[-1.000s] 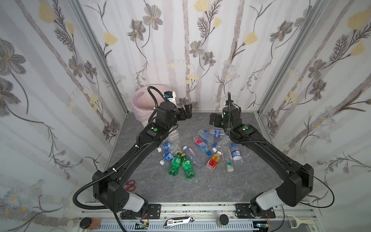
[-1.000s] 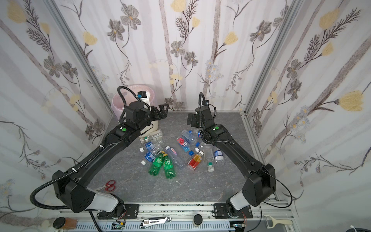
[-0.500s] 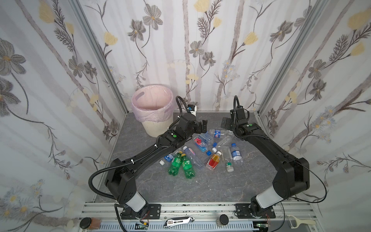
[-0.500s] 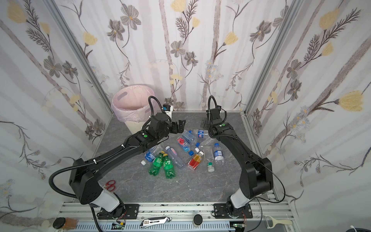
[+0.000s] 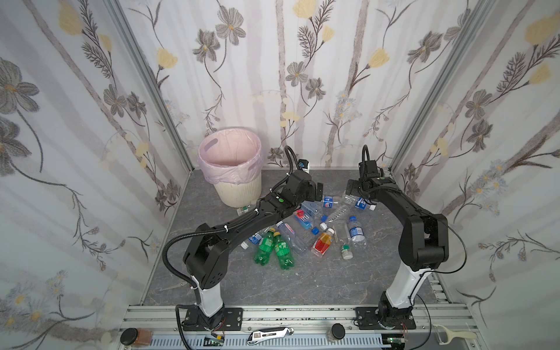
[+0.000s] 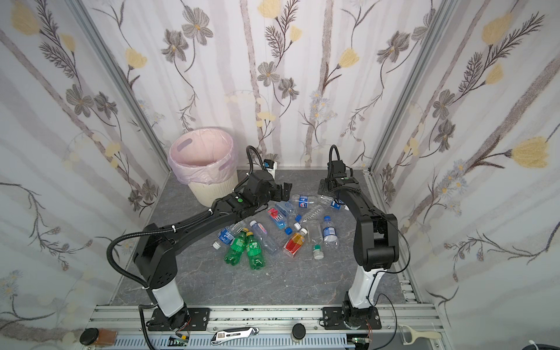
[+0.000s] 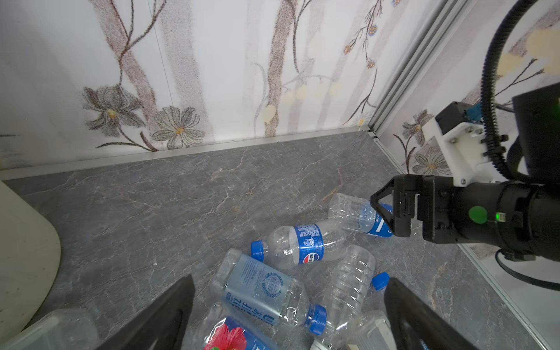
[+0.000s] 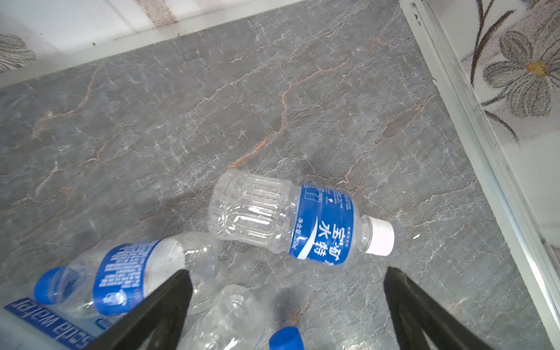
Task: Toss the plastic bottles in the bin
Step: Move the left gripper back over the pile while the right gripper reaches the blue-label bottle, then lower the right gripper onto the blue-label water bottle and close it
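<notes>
Several plastic bottles (image 5: 303,224) lie in a heap mid-floor: two green ones (image 5: 274,247), an orange-red one (image 5: 322,242), the others mostly clear with blue labels. The cream ribbed bin (image 5: 239,191) (image 6: 209,191) with a pink liner stands at the back left. My left gripper (image 5: 316,192) (image 6: 285,191) (image 7: 289,280) hangs open over the heap's back edge, above a blue-tinted square bottle (image 7: 263,288). My right gripper (image 5: 350,189) (image 6: 321,188) (image 8: 288,271) is open at the heap's back right, just short of a white-capped clear bottle (image 8: 291,221). Neither holds anything.
Floral walls close in the back and both sides; the right wall's metal edge (image 8: 485,145) runs close beside my right gripper. One small bottle (image 5: 244,209) lies at the bin's foot. A utility knife (image 5: 269,333) and a peeler (image 5: 451,333) rest on the front rail.
My left arm has swung away from the bin, rightward and down to the heap's back edge. My right gripper has shifted right and lower toward the back corner. Both stayed open.
</notes>
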Available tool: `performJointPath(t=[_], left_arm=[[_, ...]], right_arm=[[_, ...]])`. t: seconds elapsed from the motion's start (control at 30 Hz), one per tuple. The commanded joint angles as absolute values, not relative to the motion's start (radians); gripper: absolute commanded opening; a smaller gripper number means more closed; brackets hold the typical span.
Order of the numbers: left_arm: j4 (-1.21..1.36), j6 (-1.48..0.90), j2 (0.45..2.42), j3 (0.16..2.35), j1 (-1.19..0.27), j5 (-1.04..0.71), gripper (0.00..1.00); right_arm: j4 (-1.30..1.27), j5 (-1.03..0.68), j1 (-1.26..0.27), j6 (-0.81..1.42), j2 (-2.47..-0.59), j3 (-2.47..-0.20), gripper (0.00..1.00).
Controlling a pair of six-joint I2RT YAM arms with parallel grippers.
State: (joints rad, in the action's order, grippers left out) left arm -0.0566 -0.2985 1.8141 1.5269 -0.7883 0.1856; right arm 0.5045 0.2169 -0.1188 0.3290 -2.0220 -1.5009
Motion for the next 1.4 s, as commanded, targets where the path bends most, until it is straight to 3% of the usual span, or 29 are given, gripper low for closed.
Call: performJointPath(t=[0.0, 0.63, 1.37], left_arm=[[-0.029, -0.312, 1.838, 1.557, -0.788, 0.176, 1.00], [-0.031, -0.385, 1.929, 1.618, -0.765, -0.053, 1.00], [-0.032, -0.419, 1.923, 1.578, -0.755, -0.091, 1.00]], right_arm=[[0.521, 0.181, -0.111, 0.260, -2.065, -1.542, 1.00], [0.607, 0.022, -0.032, 0.157, -2.224, -1.657, 1.00], [0.573, -0.059, -0.032, 0.140, -2.117, -1.538, 1.00]])
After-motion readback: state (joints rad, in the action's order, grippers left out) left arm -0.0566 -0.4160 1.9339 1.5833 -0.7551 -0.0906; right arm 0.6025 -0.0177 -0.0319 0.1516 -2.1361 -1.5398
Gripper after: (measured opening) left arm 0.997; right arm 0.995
